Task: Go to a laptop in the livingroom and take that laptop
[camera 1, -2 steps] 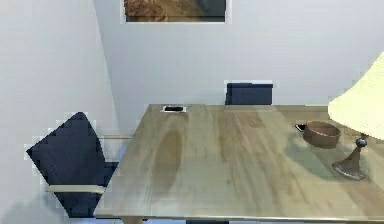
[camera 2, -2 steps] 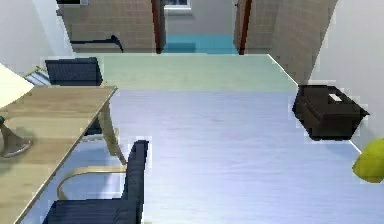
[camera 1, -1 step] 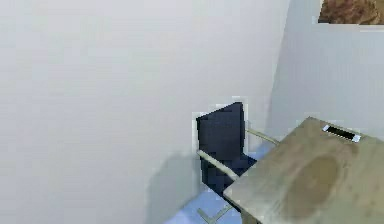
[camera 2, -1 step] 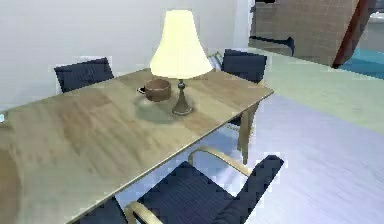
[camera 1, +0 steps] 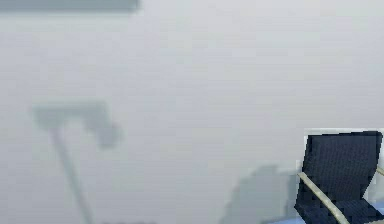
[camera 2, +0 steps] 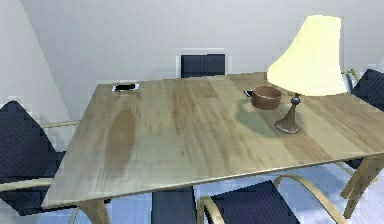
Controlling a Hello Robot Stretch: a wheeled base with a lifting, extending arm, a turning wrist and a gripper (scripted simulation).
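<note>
In the arm side view a wooden surface (camera 2: 180, 130) takes up most of the room, its long side running from 9 to 3 o'clock. At its 11 o'clock corner lies a small flat dark thing (camera 2: 125, 87) with a pale edge, close to the far rim (too small to say whether it is the laptop, so where the laptop lies cannot be told). Toward 2 o'clock stands a lamp (camera 2: 304, 62) with a wide cream shade on a dark stem and foot. Just beside the foot, at its 10 o'clock, sits a round brown bowl (camera 2: 266, 96), and at the bowl's 9 o'clock rests a small dark object (camera 2: 249, 94), touching it or nearly so.

Dark blue chairs ring the surface: a far chair (camera 2: 203, 65) at 12 o'clock pushed up to the rim, a left chair (camera 2: 25, 140) at 8 o'clock with pale wooden arms, a right chair (camera 2: 368, 88) at 3 o'clock, and a near chair (camera 2: 255, 203) at 6 o'clock with curved wooden arms.

The forward view faces a plain grey wall (camera 1: 200, 100), with another dark blue chair (camera 1: 340, 175) at 4 o'clock, its back upright and a pale arm curving below it.

The state of the end effector cannot be told.
</note>
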